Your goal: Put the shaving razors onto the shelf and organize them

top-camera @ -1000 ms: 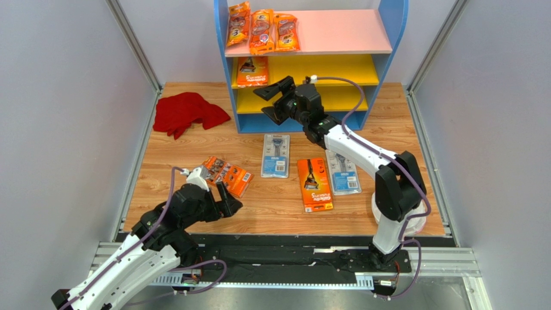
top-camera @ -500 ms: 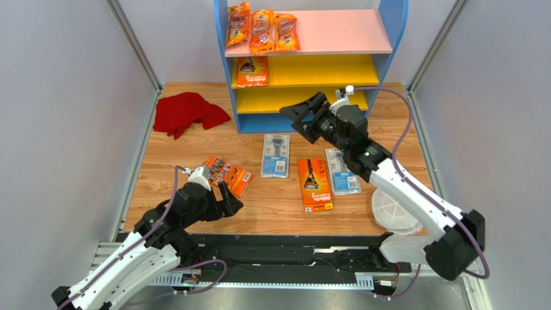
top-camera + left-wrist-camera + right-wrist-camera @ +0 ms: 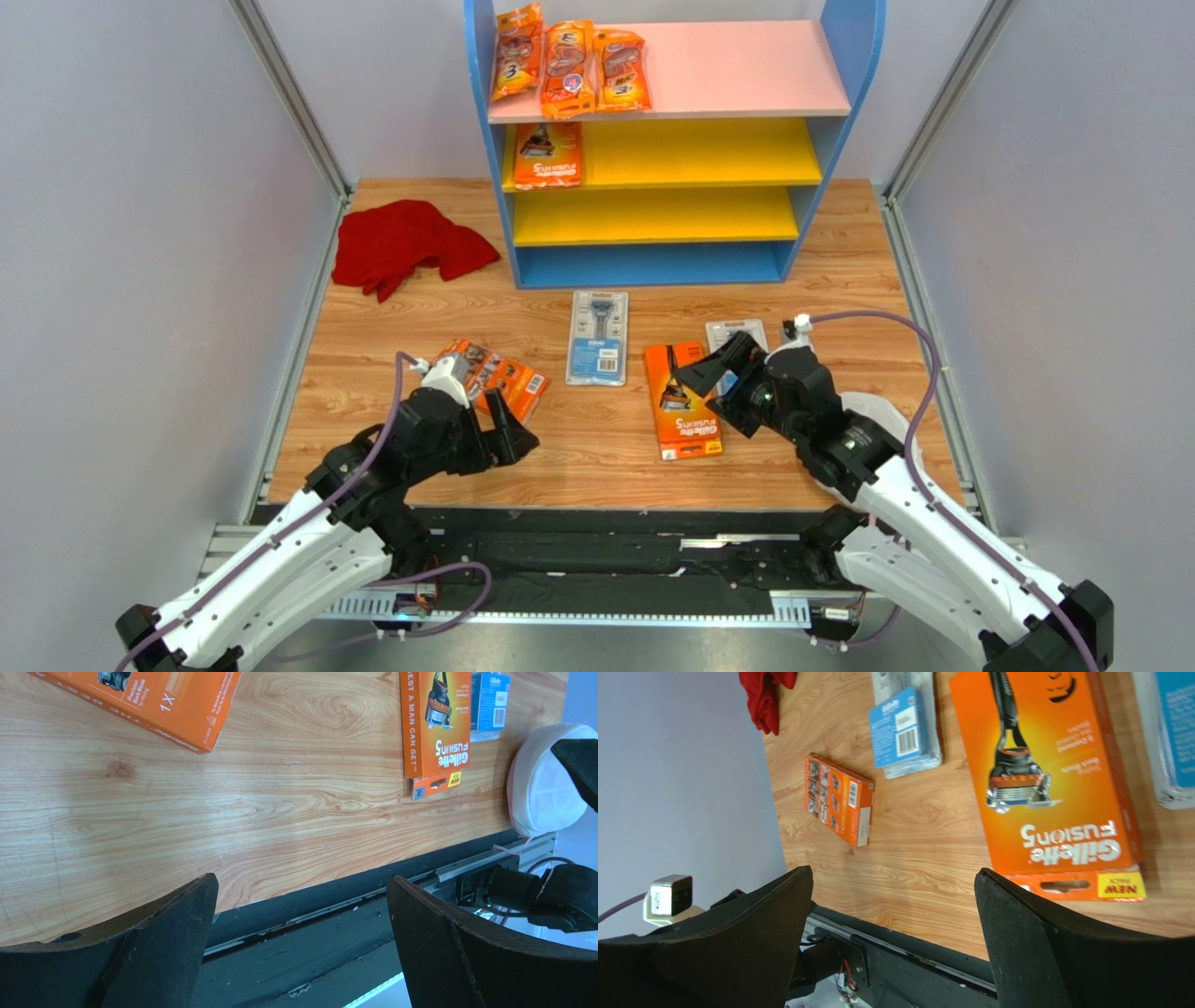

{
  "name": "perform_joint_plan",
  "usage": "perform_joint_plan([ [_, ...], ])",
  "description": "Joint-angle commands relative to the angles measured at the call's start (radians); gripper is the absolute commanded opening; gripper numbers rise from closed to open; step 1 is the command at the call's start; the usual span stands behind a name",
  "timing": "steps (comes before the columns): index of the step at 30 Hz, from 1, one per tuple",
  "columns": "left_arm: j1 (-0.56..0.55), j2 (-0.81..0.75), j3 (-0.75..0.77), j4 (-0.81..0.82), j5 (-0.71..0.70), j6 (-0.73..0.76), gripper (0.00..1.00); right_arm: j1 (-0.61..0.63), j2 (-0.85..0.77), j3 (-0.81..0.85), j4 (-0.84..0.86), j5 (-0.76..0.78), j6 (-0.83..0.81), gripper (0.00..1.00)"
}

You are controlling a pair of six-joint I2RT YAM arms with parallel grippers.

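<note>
My right tool (image 3: pixel 718 392) hangs spread wide with nothing in it, well above the Gillette Fusion5 box (image 3: pixel 1046 777), which lies flat on the bench (image 3: pixel 603 451). My left tool (image 3: pixel 505 427) is fully spread too and holds nothing. It sits near the orange cartridge box (image 3: pixel 494 378).

Four packs are not yet on the shelf (image 3: pixel 863 56): those two, a blister card (image 3: pixel 599 336) mid-bench, and a second blister card (image 3: pixel 741 336) just beside the Fusion5 box and partly under my right arm. Already shelved are three orange bags (image 3: pixel 568 63) on the pink top board (image 3: pixel 744 70) and one orange box (image 3: pixel 547 154) on the upper yellow board (image 3: pixel 701 151).

My main worry is the Fusion5 box. Its sides stand up from the bench, but a finger may still skid over it or push it along instead of closing on them. The far finger could also catch the second blister card and drag it askew. A box pinched by one edge may swing or slip on the way to the shelf. At the shelf, a careless entry could knock the packs already there. The white lidded dish (image 3: pixel 544 787) sits close to my right arm's base, where a wide swing might bump it.
</note>
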Motion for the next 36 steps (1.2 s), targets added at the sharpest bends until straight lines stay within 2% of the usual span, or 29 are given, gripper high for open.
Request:
perform_joint_plan([
  [1, -0.001, 0.032, -0.007, 0.073, 0.038, 0.024, 0.99, -0.001, -0.085, -0.033, -0.063, 0.039, 0.019, 0.89],
  [3, 0.001, 0.044, -0.009, 0.088, 0.038, 0.024, 0.99, 0.001, -0.108, -0.038, -0.083, 0.045, 0.018, 0.89],
  [8, -0.002, 0.121, -0.023, 0.229, 0.156, 0.011, 0.99, 0.001, -0.125, -0.046, -0.138, 0.054, 0.007, 0.89],
  [9, -0.007, 0.144, -0.023, 0.26, 0.174, 0.009, 0.94, 0.001, -0.134, -0.049, -0.146, 0.056, 0.008, 0.89],
  [17, -0.09, 0.516, 0.037, 0.573, 0.289, -0.045, 0.86, -0.019, -0.18, -0.104, -0.187, 0.054, 0.028, 0.89],
  [21, -0.158, 0.717, 0.114, 0.666, 0.286, -0.08, 0.78, -0.048, -0.214, -0.124, -0.227, 0.048, 0.03, 0.89],
  [27, -0.202, 0.93, 0.187, 0.879, 0.311, -0.158, 0.75, -0.123, -0.251, -0.188, -0.253, 0.001, 0.019, 0.9],
  [30, -0.211, 1.015, 0.19, 1.013, 0.337, -0.199, 0.69, -0.163, -0.252, -0.23, -0.237, -0.045, 0.005, 0.9],
  [36, -0.235, 1.095, 0.184, 1.093, 0.328, -0.236, 0.67, -0.208, -0.225, -0.316, -0.143, -0.102, -0.001, 0.9],
])
